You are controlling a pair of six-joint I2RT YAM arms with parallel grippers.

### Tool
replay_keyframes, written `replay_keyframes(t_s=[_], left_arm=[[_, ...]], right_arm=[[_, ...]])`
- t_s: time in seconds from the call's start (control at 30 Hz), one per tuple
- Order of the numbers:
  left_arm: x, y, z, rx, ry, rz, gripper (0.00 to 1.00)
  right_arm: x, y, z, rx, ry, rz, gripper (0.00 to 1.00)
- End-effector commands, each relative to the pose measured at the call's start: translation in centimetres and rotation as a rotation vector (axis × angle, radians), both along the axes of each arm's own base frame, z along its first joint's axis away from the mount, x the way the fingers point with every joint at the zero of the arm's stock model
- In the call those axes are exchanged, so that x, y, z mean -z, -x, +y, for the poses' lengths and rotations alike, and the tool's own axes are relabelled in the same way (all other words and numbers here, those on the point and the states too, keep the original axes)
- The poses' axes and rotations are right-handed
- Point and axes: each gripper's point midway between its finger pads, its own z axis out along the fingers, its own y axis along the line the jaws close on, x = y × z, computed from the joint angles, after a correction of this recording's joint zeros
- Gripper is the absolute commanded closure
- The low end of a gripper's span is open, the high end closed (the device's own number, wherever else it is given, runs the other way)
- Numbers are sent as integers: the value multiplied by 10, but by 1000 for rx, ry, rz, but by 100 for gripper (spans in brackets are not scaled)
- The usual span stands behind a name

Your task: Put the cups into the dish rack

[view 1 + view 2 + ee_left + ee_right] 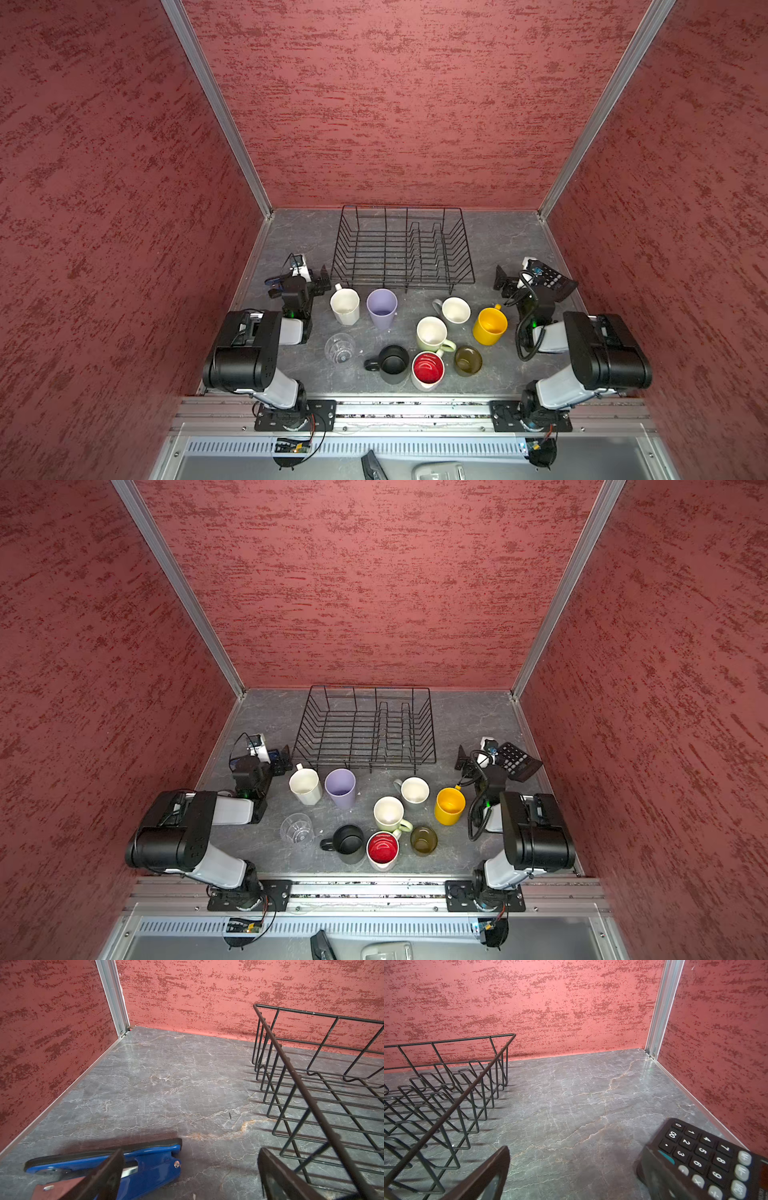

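nine cups stand upright on the grey veined surface (498, 245), clustered on the robot's side of the dish rack (401, 249), a black wire basket with flared sides and upright prongs whose long axis runs across both top views; no cup is in it. the left gripper (322, 283) and right gripper (503, 282) flank the rack's near corners, both spread wide and holding nothing. the white faceted mug (345, 306) sits just beside the left gripper, toward the robot's base, with the lilac tumbler (381, 308) next to it. the yellow mug (490, 326) is nearest the right gripper. the clear glass (340, 348) and olive glass (467, 360) are smooth, handleless and probably slippery. a calculator (708, 1157) and a blue hand tool (135, 1159) take no part.
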Motion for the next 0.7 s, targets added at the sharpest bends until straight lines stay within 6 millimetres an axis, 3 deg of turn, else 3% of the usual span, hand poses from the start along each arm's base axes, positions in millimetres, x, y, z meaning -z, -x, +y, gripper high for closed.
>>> replay_keyframes(t_s=[0.0, 0.67], left_arm=[[-12, -4, 3, -16, -2, -38, 0], [-12, -4, 3, -15, -3, -38, 0]], right_arm=[[-6, -3, 2, -14, 10, -14, 1], [-5, -4, -1, -2, 8, -11, 1]])
